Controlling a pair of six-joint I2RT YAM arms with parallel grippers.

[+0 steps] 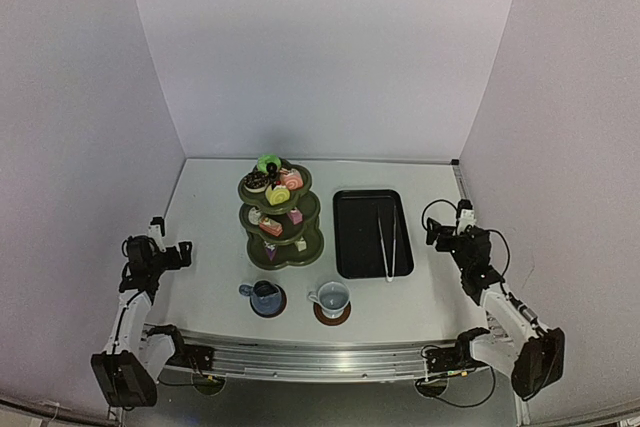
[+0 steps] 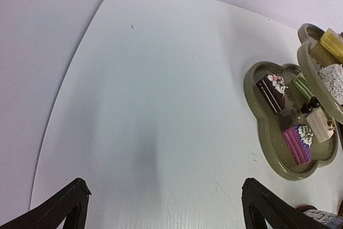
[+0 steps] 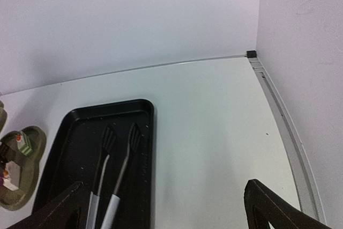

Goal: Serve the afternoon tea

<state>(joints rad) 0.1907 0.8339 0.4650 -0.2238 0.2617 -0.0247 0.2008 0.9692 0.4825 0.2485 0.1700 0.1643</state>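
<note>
Olive-green three-tier stand, mid-frame, could topple if the empty, wide-spread left gripper or right gripper clips it.

bench: white flat top, closed in by pale panels at the back and both sides.

lying directly on it:
- olive-green three-tier stand, left of centre; its flower-shaped bottom tier sits flat on the surface.
- black rectangular tray, just right of the stand and not touching it, long side running front to back.
- left saucer, round, brown, near the front edge, in front of the stand.
- right saucer, round, brown, beside the first and apart from it, near the tray's front left corner.
</note>
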